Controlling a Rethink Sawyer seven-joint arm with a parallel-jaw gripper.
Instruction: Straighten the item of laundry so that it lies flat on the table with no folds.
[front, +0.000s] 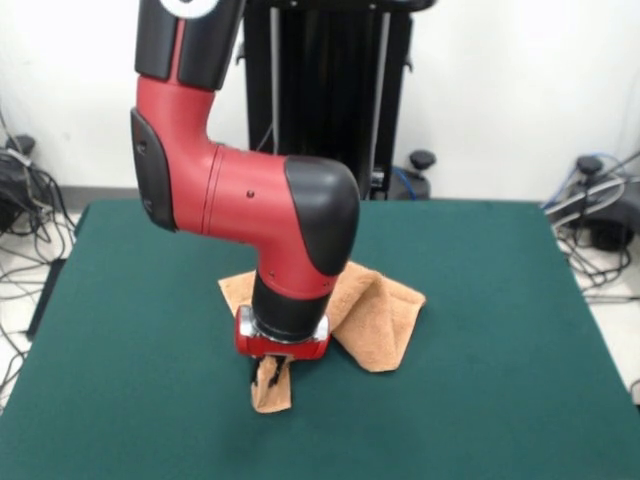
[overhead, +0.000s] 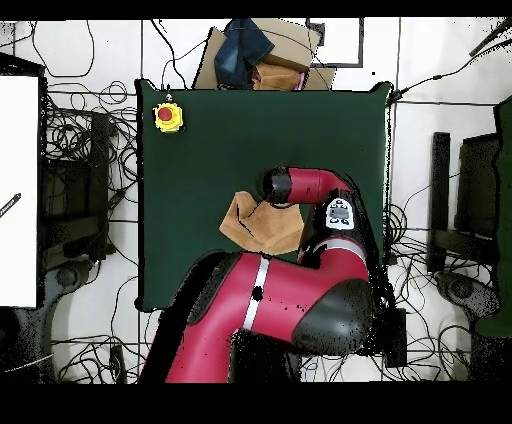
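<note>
The peach-orange towel (front: 375, 310) lies crumpled and folded over itself near the middle of the dark green table (front: 500, 400). My gripper (front: 267, 372) points straight down at the towel's front corner. It is shut on that corner, and a strip of cloth hangs between and below the fingers. The red and black arm hides the towel's middle. In the overhead view the towel (overhead: 252, 225) shows left of and below the wrist, and the wrist hides the gripper itself.
A yellow box with a red button (overhead: 168, 117) stands at one table corner. A cardboard box (overhead: 285, 45) lies beyond the table's far edge. Cables cover the floor on both sides.
</note>
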